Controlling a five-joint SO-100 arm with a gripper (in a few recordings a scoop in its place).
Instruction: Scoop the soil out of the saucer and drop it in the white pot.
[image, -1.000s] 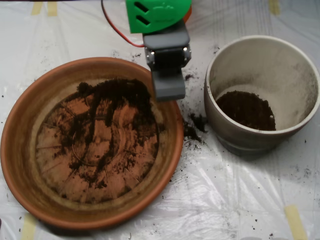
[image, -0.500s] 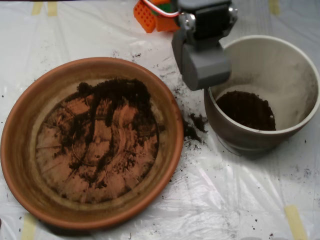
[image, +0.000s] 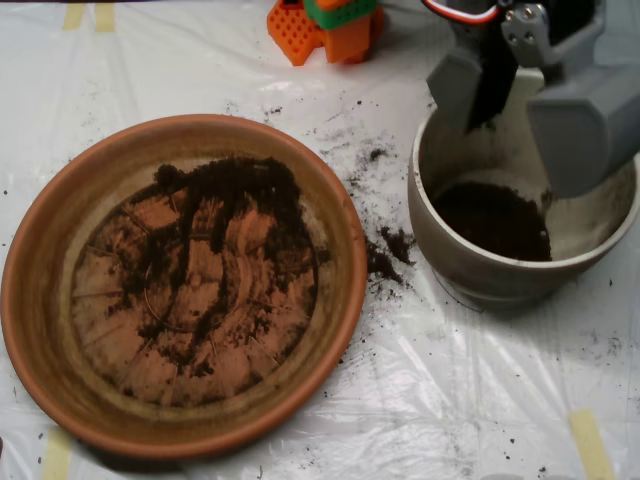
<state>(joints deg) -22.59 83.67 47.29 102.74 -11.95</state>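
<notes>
Across the whole frame you have a white plastic sheet (image: 400, 400), wrinkled and glossy, held by strips of yellowish tape (image: 590, 440) at the edges. At the left sits the saucer (image: 30, 300), filling most of that half; the soil (image: 235, 215) in it is smeared thin over the ridged base, thickest toward the upper middle, with bare terracotta showing through lower down. At top centre you can see an orange and green part of the arm (image: 325, 25), cut off by the upper edge. Just right of the saucer's rim lies spilled soil (image: 385, 255) on the sheet, with fine crumbs scattered upward from it. At the right stands the white pot (image: 440, 240), a dark layer of soil covering its bottom. Over the pot's upper part hangs the scoop (image: 525, 100): its two grey shells stand spread apart, with a dark gap between them. The right shell hides part of the pot's far rim and inner wall, and the scoop's top runs out of frame.
</notes>
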